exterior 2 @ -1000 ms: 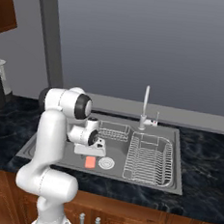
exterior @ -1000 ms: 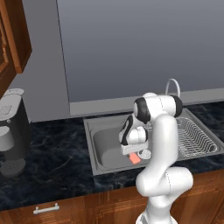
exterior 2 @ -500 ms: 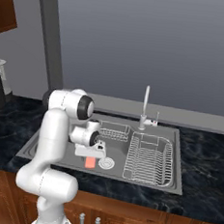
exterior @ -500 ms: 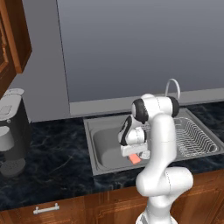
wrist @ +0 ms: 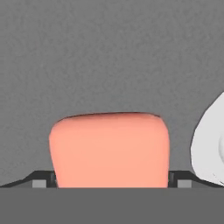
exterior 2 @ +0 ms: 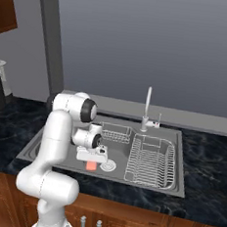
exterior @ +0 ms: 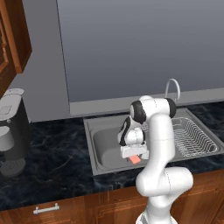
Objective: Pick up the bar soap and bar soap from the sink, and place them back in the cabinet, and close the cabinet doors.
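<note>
One salmon-pink bar soap (exterior: 135, 160) (exterior 2: 90, 166) lies flat on the floor of the grey sink (exterior: 105, 144) (exterior 2: 43, 145), just left of the round drain (exterior 2: 107, 165). My gripper (exterior: 134, 154) (exterior 2: 92, 158) (wrist: 111, 180) is down in the basin right over the bar and stands open. In the hand view the bar soap (wrist: 109, 148) spans the whole gap, with a dark fingertip (wrist: 43, 179) at each lower corner. A reddish-brown cabinet (exterior: 15, 39) (exterior 2: 6, 2) edge shows at the upper left; its shelf is out of view.
A wire dish rack (exterior: 190, 140) (exterior 2: 150, 161) takes up the sink's right half, with a small wire basket (exterior 2: 116, 134) at the back. The faucet (exterior: 173, 87) (exterior 2: 147, 106) rises behind. A coffee machine (exterior: 11, 131) stands on the dark counter (exterior: 52, 170) to the left.
The hand has sunk a little lower into the basin, over the bar soap. The soap has stayed in place on the sink floor.
</note>
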